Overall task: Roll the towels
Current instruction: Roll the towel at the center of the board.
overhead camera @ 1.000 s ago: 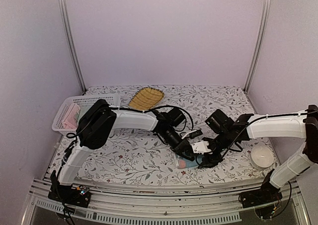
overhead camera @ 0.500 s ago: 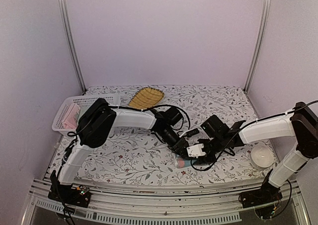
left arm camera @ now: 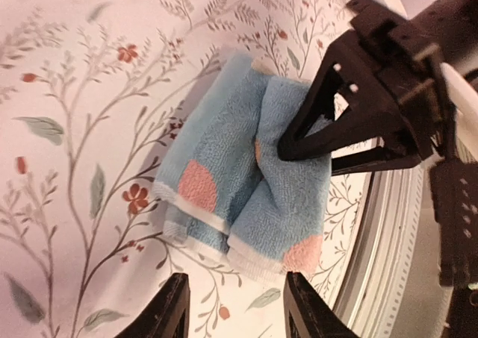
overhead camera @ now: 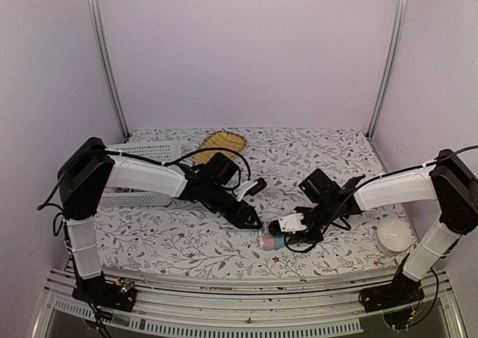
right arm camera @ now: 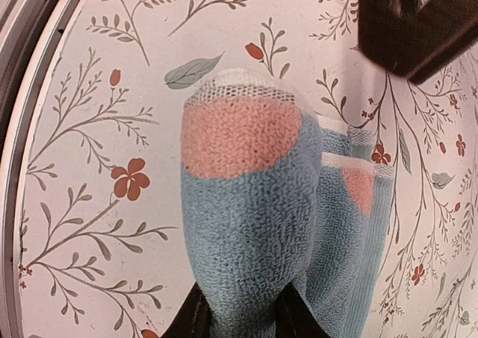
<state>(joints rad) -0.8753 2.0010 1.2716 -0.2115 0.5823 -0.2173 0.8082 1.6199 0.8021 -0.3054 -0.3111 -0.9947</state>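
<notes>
A small light-blue towel point(overhead camera: 270, 239) with orange prints lies partly folded on the flowered table near the front edge. My right gripper point(overhead camera: 290, 228) is shut on one raised fold of it; in the right wrist view that fold of the towel point(right arm camera: 246, 204) fills the gap between the dark fingers point(right arm camera: 196, 317) of the gripper point(right arm camera: 243, 319). My left gripper point(overhead camera: 251, 220) stands open just left of the towel, apart from it. From the left wrist, the towel point(left arm camera: 224, 174) lies ahead of the gripper point(left arm camera: 237, 315), nothing between its fingertips point(left arm camera: 173, 308), and the right gripper point(left arm camera: 351, 118) pinches the far fold.
A white slotted basket point(overhead camera: 160, 150) sits at the back left behind my left arm. A yellow ribbed tray point(overhead camera: 224, 140) lies at the back middle. A white round bowl point(overhead camera: 393, 236) stands at the right. The table's metal front rail point(left arm camera: 388, 263) runs close to the towel.
My left gripper has opened, let go of the towel and drawn back to the left, its elbow swinging out left. My right gripper has moved in and shut on a towel fold.
</notes>
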